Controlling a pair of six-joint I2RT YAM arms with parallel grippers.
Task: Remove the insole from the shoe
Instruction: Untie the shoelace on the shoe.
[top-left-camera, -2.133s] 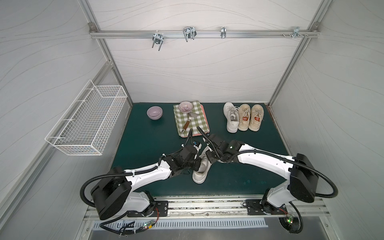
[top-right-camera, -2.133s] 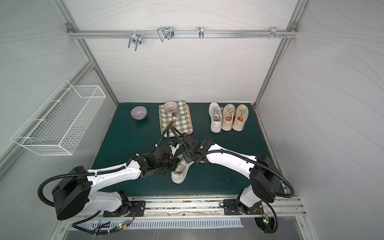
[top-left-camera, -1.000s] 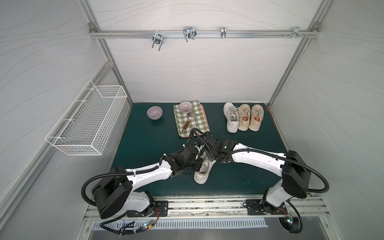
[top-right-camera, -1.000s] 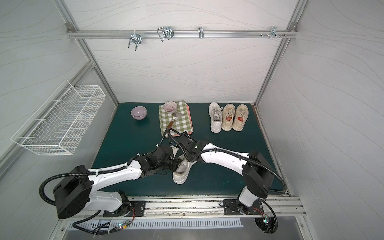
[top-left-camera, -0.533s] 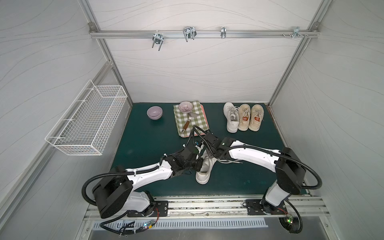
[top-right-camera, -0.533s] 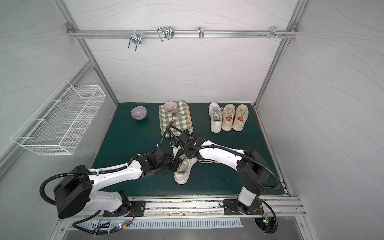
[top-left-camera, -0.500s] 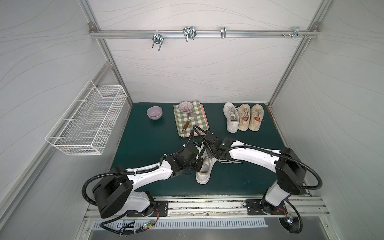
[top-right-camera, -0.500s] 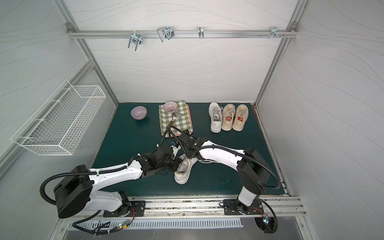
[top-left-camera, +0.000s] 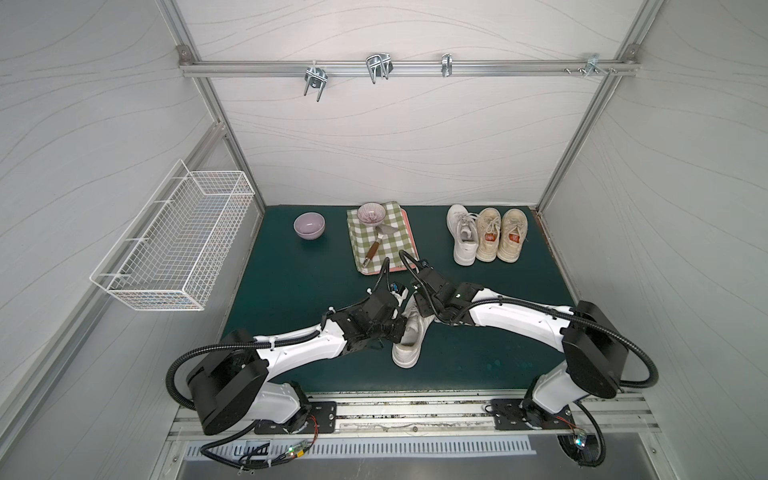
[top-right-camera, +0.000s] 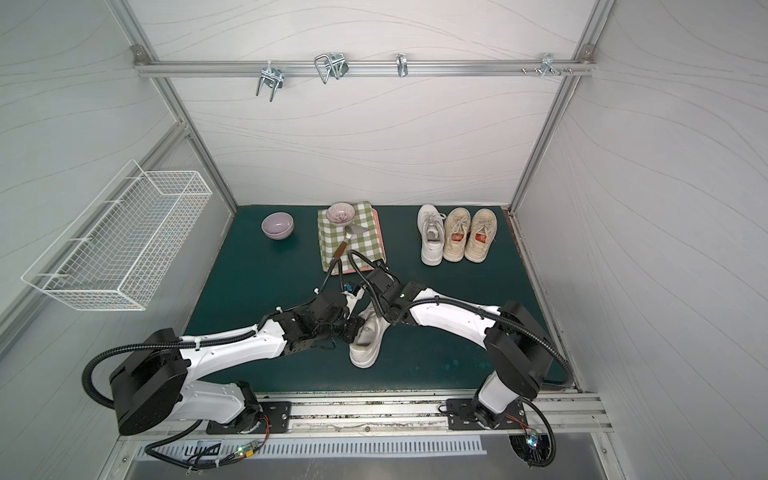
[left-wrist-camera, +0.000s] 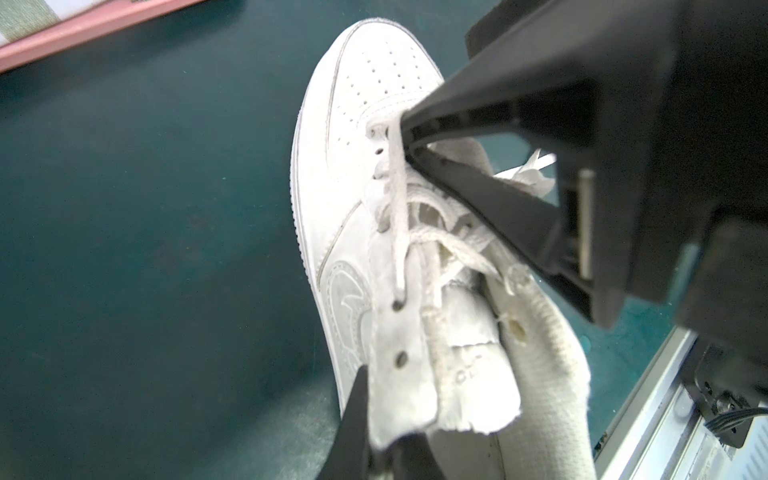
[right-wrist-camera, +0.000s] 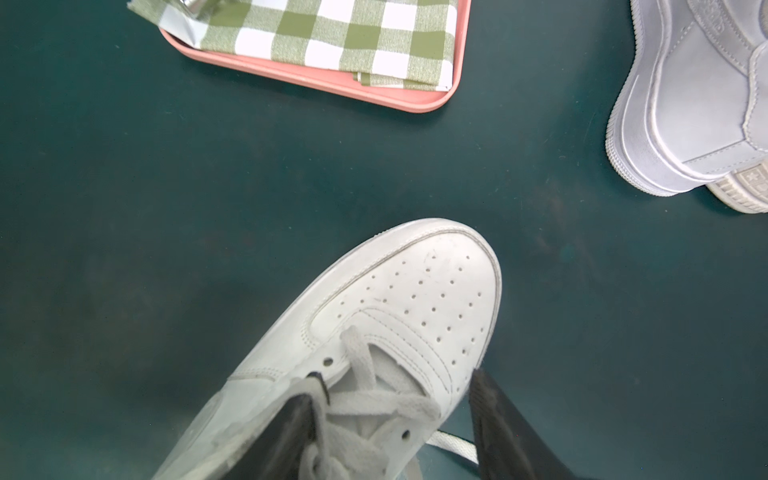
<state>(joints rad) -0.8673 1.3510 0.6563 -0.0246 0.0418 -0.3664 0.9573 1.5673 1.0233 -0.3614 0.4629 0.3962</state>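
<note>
The white shoe (top-left-camera: 409, 345) rests at about six o'clock of the dark green mat (top-left-camera: 291, 291), toe toward twelve to one o'clock, with both arms meeting over it; we cannot make out the insole, since laces, tongue and grippers cover the front of the opening. The left gripper (left-wrist-camera: 384, 453) is clamped tight on the frayed eyelet flap beside the tongue; the right gripper (right-wrist-camera: 388, 390) has its fingers (right-wrist-camera: 494, 419) spread apart across the laced throat, one hooked under a lace, the other off the shoe's side, gripping nothing. Beyond the toe, at twelve o'clock, lies a pink tray (right-wrist-camera: 316, 89) under a green checked cloth (top-left-camera: 386, 249), which carries a small bowl (top-left-camera: 371, 213) and a spatula (top-left-camera: 376, 245); at eleven o'clock sits a lilac bowl (top-left-camera: 308, 225); at one o'clock three more shoes (top-left-camera: 486, 237) stand side by side near the back wall. White panelled walls enclose the mat; a wire basket (top-left-camera: 174, 249) hangs at nine o'clock; a hooked rail (top-left-camera: 407, 68) spans the back. In both top views the wrists hide the fingertips, so we read the grips from the wrist views; the left wrist view cuts off the heel; the right wrist view shows only the toe half.
</note>
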